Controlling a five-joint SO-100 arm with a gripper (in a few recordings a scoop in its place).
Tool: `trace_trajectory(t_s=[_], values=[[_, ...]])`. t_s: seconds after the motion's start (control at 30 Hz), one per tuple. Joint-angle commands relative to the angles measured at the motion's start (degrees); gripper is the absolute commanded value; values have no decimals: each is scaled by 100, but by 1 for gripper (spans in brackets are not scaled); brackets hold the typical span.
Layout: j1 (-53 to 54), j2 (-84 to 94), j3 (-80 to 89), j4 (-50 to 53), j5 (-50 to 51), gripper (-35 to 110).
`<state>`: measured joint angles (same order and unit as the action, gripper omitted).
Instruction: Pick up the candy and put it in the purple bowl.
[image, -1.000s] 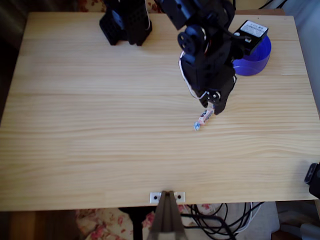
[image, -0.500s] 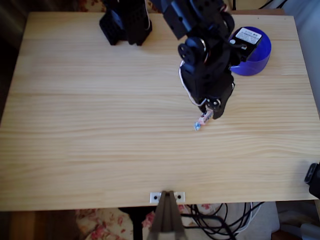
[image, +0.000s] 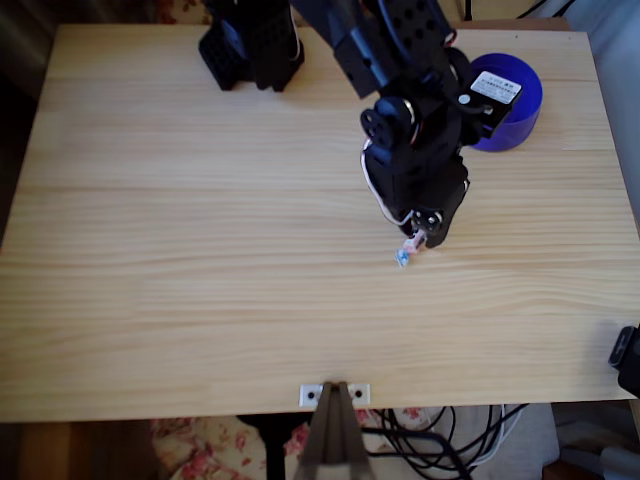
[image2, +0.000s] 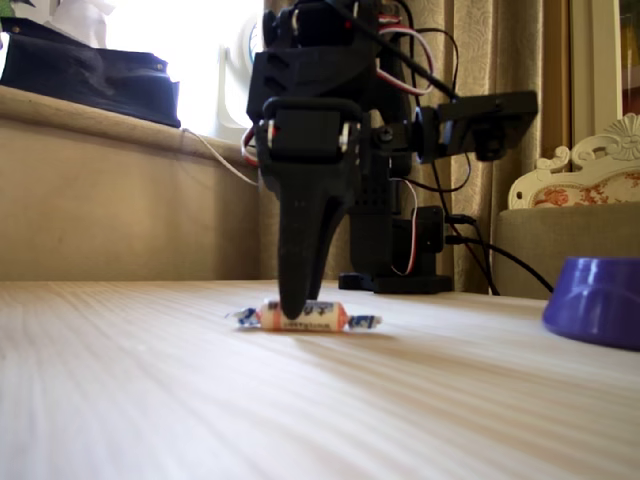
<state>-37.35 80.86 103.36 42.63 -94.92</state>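
Fixed view: gripper (image2: 294, 305) reaches candy (image2: 322, 318) (tabletop).

Overhead view: camera above the table (image: 200, 300), looking straight down on the whole top. Fixed view: camera at tabletop (image2: 300, 420) level, close, facing the arm's base. Both views share the arm, candy (image: 405, 250) (image2: 305, 316) and purple bowl (image: 515, 115) (image2: 598, 298).
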Motion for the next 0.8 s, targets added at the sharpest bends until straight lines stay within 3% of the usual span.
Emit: trace_trajectory(t_s=[0.0,0.37,0.53,0.77], values=[[-79,-62,-141,-79,-88,13],[-62,-677,-35,97,-668,13],[-62,-694,-18,211,-765,1],[-9,-492,-88,334,-615,1]])
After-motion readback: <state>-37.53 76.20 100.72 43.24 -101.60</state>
